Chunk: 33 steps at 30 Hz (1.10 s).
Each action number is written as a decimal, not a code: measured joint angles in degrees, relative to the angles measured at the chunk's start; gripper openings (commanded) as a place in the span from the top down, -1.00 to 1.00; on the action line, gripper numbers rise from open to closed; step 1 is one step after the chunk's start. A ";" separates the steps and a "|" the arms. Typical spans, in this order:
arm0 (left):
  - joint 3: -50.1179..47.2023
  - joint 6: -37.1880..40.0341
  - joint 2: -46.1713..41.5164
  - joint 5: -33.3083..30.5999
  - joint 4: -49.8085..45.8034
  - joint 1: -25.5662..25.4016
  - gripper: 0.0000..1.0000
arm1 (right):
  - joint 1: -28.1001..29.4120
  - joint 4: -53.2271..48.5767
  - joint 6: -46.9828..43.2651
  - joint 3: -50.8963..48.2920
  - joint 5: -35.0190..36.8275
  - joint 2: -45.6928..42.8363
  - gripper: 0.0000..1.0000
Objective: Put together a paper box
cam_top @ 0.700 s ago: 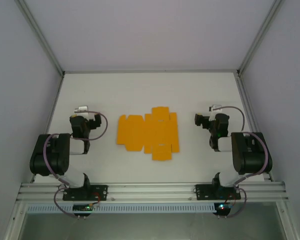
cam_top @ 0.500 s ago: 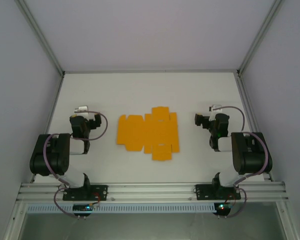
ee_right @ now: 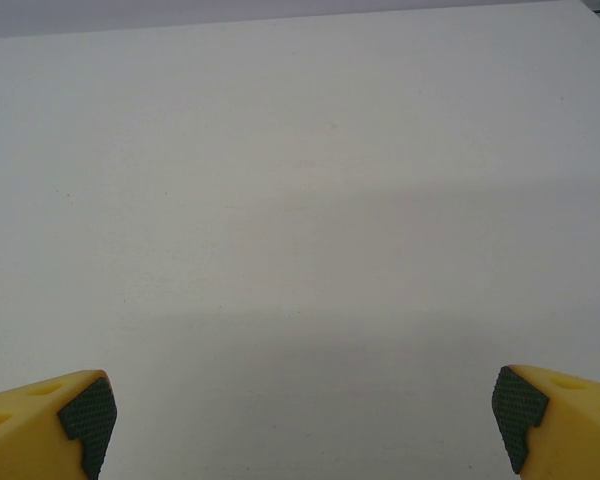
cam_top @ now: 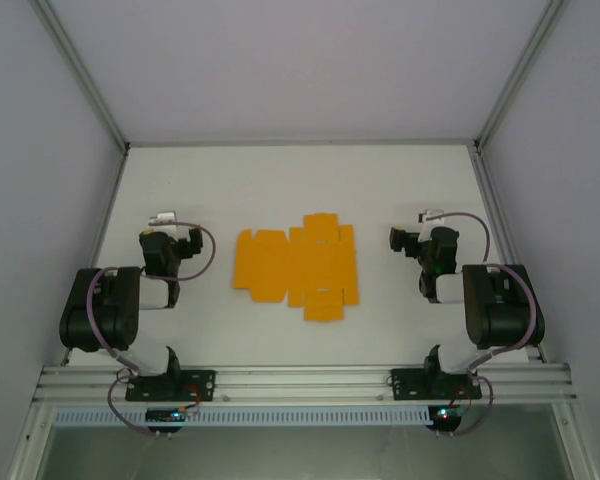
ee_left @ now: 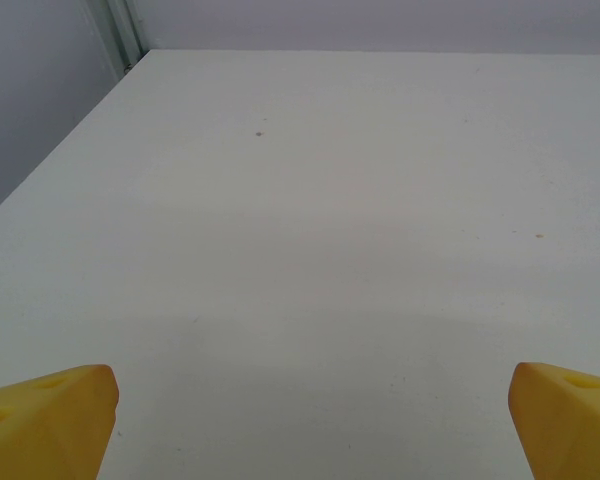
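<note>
The paper box lies as a flat orange-yellow die-cut sheet with tabs in the middle of the white table. My left gripper rests to the sheet's left, folded back near its base. To the sheet's right my right gripper sits in the same folded pose. Both are apart from the sheet. In the left wrist view the left gripper is open, its yellow fingertips wide apart over bare table. In the right wrist view the right gripper is open too, its padded fingertips wide apart with nothing between them.
Grey walls and aluminium posts enclose the table on the left, back and right. A metal rail with both arm bases runs along the near edge. Bare table lies behind the sheet.
</note>
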 measured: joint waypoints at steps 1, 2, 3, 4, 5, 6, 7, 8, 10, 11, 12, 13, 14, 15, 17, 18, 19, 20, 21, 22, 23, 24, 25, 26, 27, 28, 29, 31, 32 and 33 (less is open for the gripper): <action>0.00 0.00 0.00 0.00 0.00 0.00 -0.99 | 0.02 0.00 -0.02 0.00 0.00 0.00 -0.98; 0.00 0.00 0.00 0.00 0.00 0.00 -0.99 | 0.00 0.00 -0.02 0.00 0.00 0.00 -0.99; 0.00 0.00 0.00 0.00 0.00 0.00 -0.98 | 0.00 0.00 -0.02 0.00 0.00 0.00 -0.99; 0.00 0.00 0.00 0.00 0.00 0.00 -0.99 | 0.00 0.00 0.00 0.00 0.00 0.00 -0.98; 0.00 0.02 0.00 0.00 0.00 0.00 -0.99 | 0.00 0.00 0.00 0.00 0.00 0.00 -0.98; 0.02 0.02 0.00 0.04 -0.07 0.00 -0.99 | 0.00 0.00 0.00 0.00 0.00 0.00 -0.99; 0.20 0.02 -0.09 0.17 -0.72 0.00 -0.99 | -0.04 -0.24 0.00 0.00 0.00 -0.02 -0.98; 0.57 0.02 -0.20 0.24 -1.70 0.00 -0.99 | -0.07 -0.92 0.00 0.13 0.02 -0.13 -0.99; 1.55 0.00 -1.22 0.15 -4.55 0.00 -0.99 | -0.11 -3.63 0.02 0.72 0.11 -1.18 -0.99; 2.16 -0.02 -2.19 0.04 -6.32 0.00 -0.99 | -0.09 -5.25 -0.02 1.14 0.57 -2.27 -0.99; 2.95 -0.04 -3.45 0.00 -8.63 0.00 -0.99 | 0.11 -7.23 -0.17 1.75 1.27 -3.76 -0.99; 4.37 -0.22 -5.22 0.00 -12.02 0.00 -0.99 | 0.55 -9.70 -0.22 2.60 2.56 -5.75 -0.99; 5.99 -0.81 -6.71 0.00 -15.37 0.00 -0.98 | 1.16 -12.50 -0.20 3.78 4.02 -7.87 -0.99; 8.00 -1.73 -8.13 0.11 -18.93 0.00 -0.99 | 1.97 -15.37 -0.15 5.18 5.22 -9.94 -0.99; 12.52 -4.07 -10.27 1.38 -25.51 -0.04 -0.99 | 4.22 -22.34 1.01 9.49 7.17 -13.79 -0.99; 14.78 -5.62 -11.02 2.10 -28.55 -0.22 -0.99 | 5.31 -25.14 1.92 11.52 7.67 -15.02 -0.99; 17.05 -7.52 -11.65 2.91 -31.74 -0.59 -0.99 | 6.73 -28.70 3.34 14.14 8.15 -16.09 -0.99; 18.62 -9.14 -12.04 3.76 -34.16 -1.22 -0.99 | 8.26 -31.85 4.87 16.52 8.35 -16.65 -0.98; 19.80 -10.75 -12.28 4.74 -36.33 -2.16 -0.99 | 9.88 -34.64 6.34 18.56 8.52 -16.85 -0.97; 20.55 -12.37 -12.46 5.97 -38.38 -3.52 -0.99 | 11.67 -37.48 7.80 20.41 8.59 -16.83 -0.93; 20.70 -13.81 -12.48 7.28 -39.87 -5.01 -0.99 | 13.60 -40.15 9.25 21.90 8.52 -16.63 -0.89; 20.68 -15.04 -12.48 8.61 -41.46 -6.49 -0.98 | 15.58 -42.86 10.84 23.10 8.46 -16.35 -0.84; 20.50 -16.63 -12.46 10.01 -43.17 -8.09 -0.99 | 17.70 -45.35 12.68 24.04 8.09 -15.91 -0.75; 20.02 -18.03 -12.48 11.47 -44.06 -9.49 -0.99 | 19.43 -47.15 14.27 24.57 7.45 -15.41 -0.66; 19.47 -19.37 -12.50 12.94 -44.65 -10.62 -0.99 | 21.18 -48.59 15.98 24.76 6.40 -14.73 -0.59; 18.71 -20.68 -12.50 14.47 -45.07 -11.45 -0.99 | 22.56 -49.64 17.55 24.79 4.92 -13.90 -0.49; 17.94 -21.73 -12.48 16.09 -45.59 -11.98 -0.99 | 23.63 -50.60 18.95 24.81 3.17 -12.85 -0.43; 16.98 -23.10 -12.33 18.88 -47.23 -12.83 -0.99 | 25.14 -51.87 21.40 24.85 0.35 -10.34 -0.34; 16.85 -23.63 -12.15 20.13 -48.15 -13.18 -0.99 | 25.77 -52.46 22.38 24.87 -0.70 -9.05 -0.30; 16.85 -24.13 -11.89 21.62 -48.92 -13.55 -0.99 | 26.34 -52.96 23.17 24.92 -1.66 -7.80 -0.27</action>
